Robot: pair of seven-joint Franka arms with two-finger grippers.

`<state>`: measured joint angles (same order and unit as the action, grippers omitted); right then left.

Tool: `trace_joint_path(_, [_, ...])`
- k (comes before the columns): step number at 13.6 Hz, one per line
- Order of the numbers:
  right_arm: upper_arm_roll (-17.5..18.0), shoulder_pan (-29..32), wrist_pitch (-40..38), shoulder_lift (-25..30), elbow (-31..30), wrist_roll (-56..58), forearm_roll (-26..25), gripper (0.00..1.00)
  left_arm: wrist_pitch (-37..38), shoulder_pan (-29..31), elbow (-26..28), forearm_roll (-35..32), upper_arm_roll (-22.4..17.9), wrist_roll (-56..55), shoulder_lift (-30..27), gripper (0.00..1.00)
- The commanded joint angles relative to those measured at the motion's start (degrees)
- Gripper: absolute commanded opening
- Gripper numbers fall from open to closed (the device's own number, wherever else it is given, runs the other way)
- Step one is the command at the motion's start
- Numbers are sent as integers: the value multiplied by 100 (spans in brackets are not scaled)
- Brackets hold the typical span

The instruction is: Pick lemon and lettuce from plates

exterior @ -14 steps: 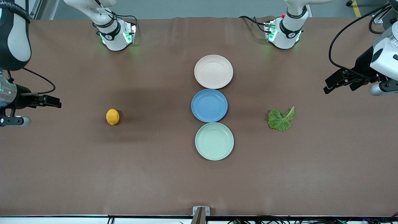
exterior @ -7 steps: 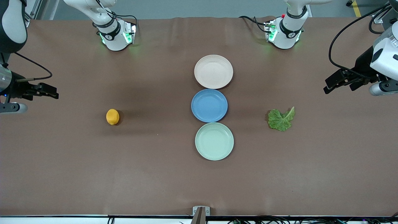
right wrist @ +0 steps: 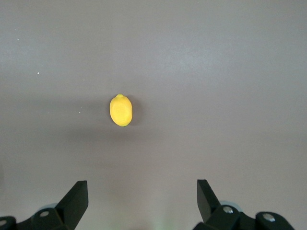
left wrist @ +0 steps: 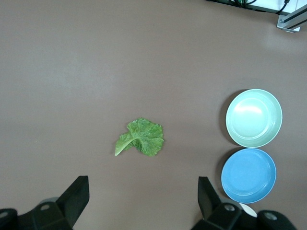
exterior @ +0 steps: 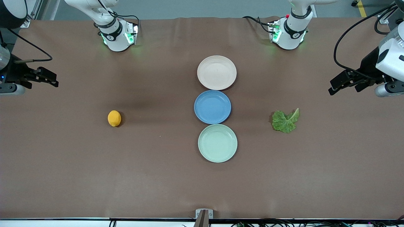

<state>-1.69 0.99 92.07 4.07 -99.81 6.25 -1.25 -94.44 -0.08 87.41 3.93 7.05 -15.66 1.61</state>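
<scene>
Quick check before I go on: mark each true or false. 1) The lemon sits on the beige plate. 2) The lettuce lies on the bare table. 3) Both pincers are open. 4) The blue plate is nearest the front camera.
1) False: the lemon lies on the table, toward the right arm's end.
2) True: the lettuce is off the plates.
3) True: left pincer and right pincer are open and empty.
4) False: the green plate is nearest; the blue plate is between it and the beige plate.

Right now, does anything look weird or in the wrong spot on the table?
A little. All three plates, the beige plate, the blue plate and the green plate, are bare. The lemon and the lettuce lie on the table itself, apart from the plates. Nothing is spilled or broken.
</scene>
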Motion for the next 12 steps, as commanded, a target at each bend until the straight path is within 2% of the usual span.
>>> trace_joint_path(1, [-7,-28,101,278,-241,69,55,100,128,0,-119,-50,-1,72,14,100])
trace_joint_path(4, [-7,-20,136,270,-232,69,55,100,128,-36,-110,-305,34,212,-3,100])
trace_joint_path(9, [-7,-11,276,234,-188,60,63,100,294,-9,-93,-366,25,1011,-30,100])
trace_joint_path(12, [2,-20,312,234,-188,51,133,100,303,-9,-93,-437,25,1109,-30,100])
